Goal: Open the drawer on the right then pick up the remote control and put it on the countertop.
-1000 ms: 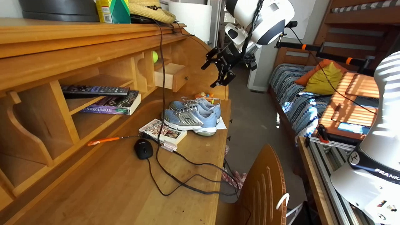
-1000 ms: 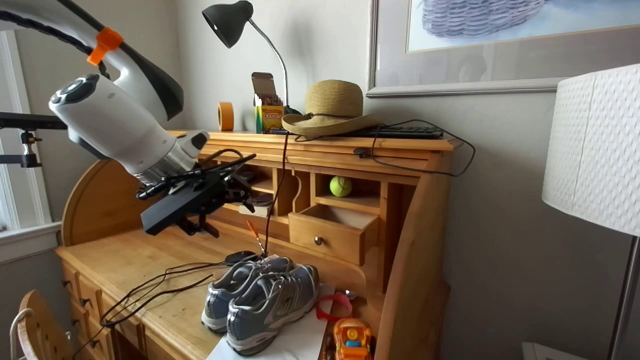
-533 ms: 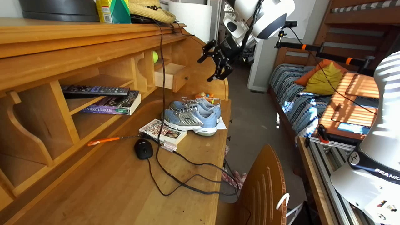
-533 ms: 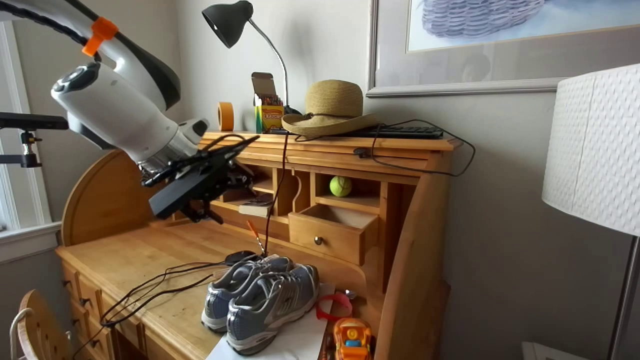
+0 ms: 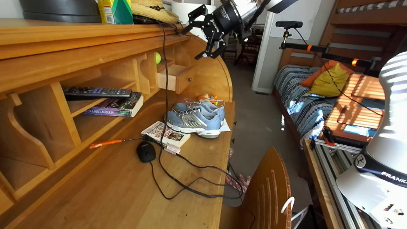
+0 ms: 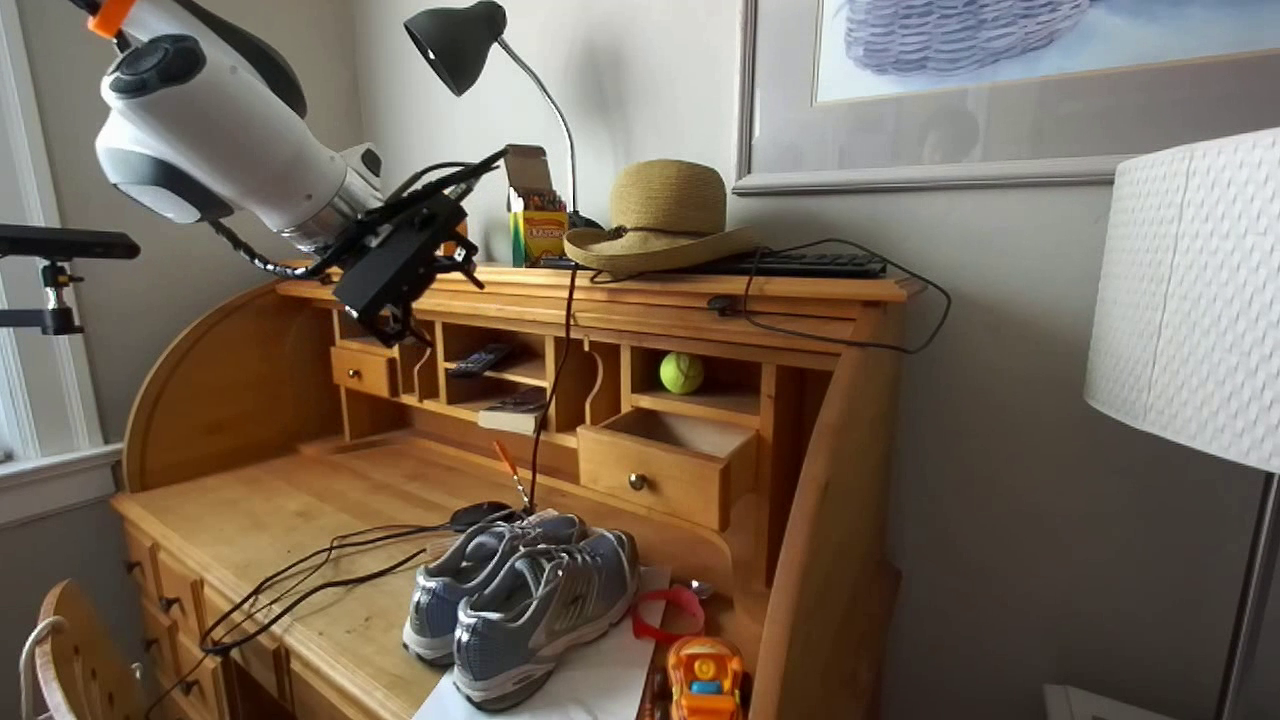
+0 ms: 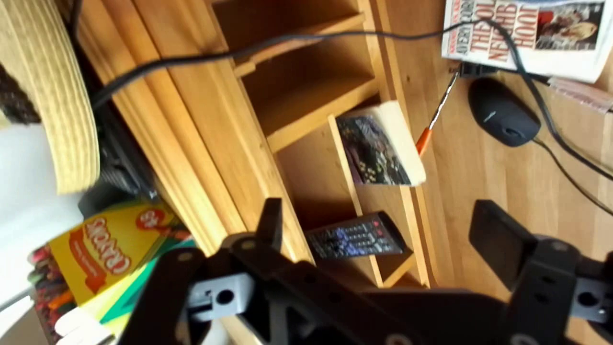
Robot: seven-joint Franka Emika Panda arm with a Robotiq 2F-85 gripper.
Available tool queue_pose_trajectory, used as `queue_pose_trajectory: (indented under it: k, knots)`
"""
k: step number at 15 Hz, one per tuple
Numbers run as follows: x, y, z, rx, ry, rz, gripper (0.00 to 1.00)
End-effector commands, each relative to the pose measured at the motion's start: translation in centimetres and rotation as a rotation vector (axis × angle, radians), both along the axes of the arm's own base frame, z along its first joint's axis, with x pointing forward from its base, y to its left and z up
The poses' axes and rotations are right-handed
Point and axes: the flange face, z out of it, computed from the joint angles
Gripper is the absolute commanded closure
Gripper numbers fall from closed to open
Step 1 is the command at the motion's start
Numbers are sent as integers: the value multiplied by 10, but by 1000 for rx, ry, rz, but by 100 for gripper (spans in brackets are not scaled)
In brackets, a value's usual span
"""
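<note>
Wrist view: the black two-fingered gripper [image 7: 380,224] gapes wide, empty, presumably for the slim dark-grey remote control [image 7: 357,238], whose end overhangs its wooden shelf [image 7: 325,172], inviting a grasp; both exterior views show the honey-brown wooden drawer [image 6: 670,475] pulled out.

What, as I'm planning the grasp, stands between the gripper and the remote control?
Nothing visible stands between the gripper and the near end of the remote control. In the wrist view, the upper wooden ledge hides its far end, so a steep descent might catch the ledge. The black cable hangs off to one side.
</note>
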Motion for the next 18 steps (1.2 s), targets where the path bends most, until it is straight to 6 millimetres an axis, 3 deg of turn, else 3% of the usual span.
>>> queue_pose_trajectory:
  k: [1, 3, 7, 14, 16, 18]
  knots:
    - [-6, 23, 20, 40, -44, 182, 0]
    - [-6, 36, 22, 83, -41, 275, 0]
    - [-16, 45, -7, 94, 53, 441, 0]
    - [-30, 38, -29, -63, 41, 407, 0]
    - [-27, 36, -38, -78, 36, 377, 0]
    - [-20, 39, -33, -50, 63, 360, 0]
